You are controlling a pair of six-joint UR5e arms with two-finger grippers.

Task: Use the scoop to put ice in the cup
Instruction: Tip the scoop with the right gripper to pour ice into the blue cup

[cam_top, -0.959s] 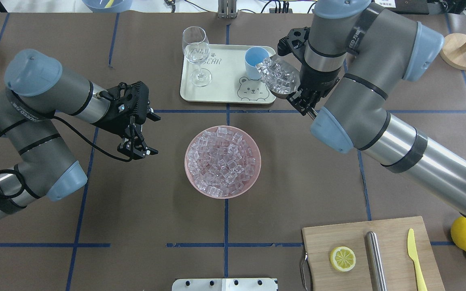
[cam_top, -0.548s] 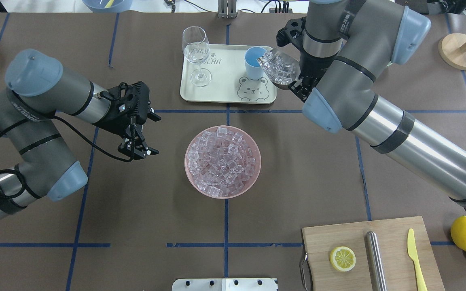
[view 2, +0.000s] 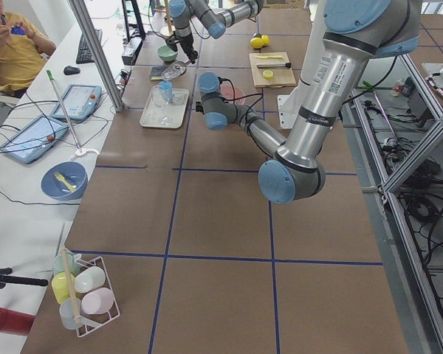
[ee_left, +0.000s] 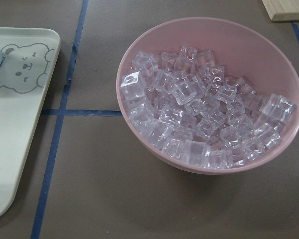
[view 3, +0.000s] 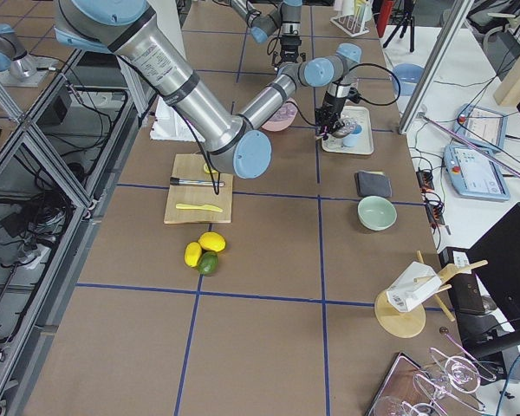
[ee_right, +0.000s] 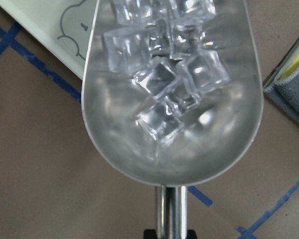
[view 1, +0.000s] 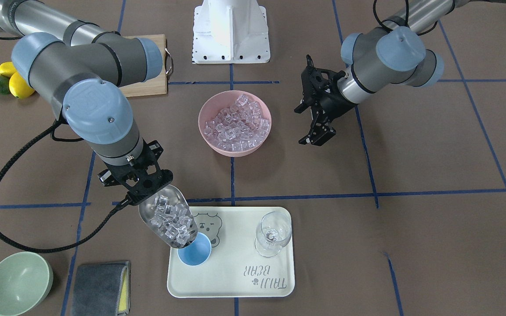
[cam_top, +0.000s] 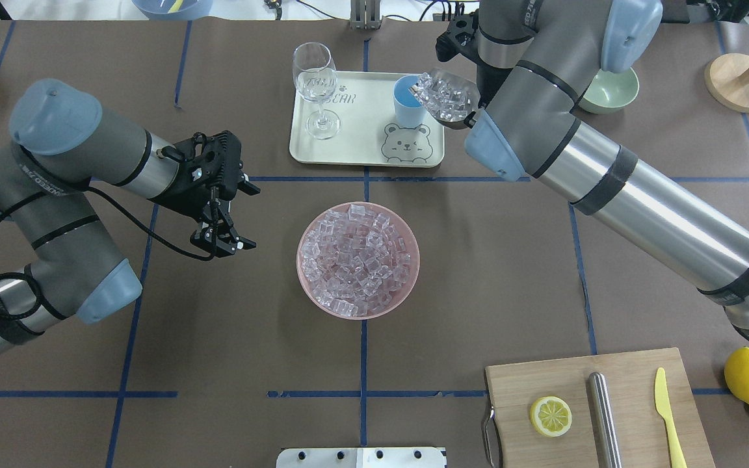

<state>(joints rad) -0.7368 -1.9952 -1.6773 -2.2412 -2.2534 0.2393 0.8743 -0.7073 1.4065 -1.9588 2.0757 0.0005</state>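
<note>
My right gripper is shut on the rod handle of the steel scoop. The scoop is loaded with several clear ice cubes and tilts down, its lip at the rim of the light-blue cup. The cup stands on the cream tray; I see no ice inside it. More ice fills the pink bowl at mid-table, also in the left wrist view. My left gripper is open and empty, left of the bowl.
A clear stemmed glass stands on the tray's other end. A pale green bowl and a grey cloth lie beside the tray. A cutting board with a lemon slice, steel cylinder and yellow knife sits near the robot; lemons lie beside it.
My right arm has carried the loaded scoop farther from the robot and up to the cup's rim. The ice stays in the scoop. My left arm has not moved.
</note>
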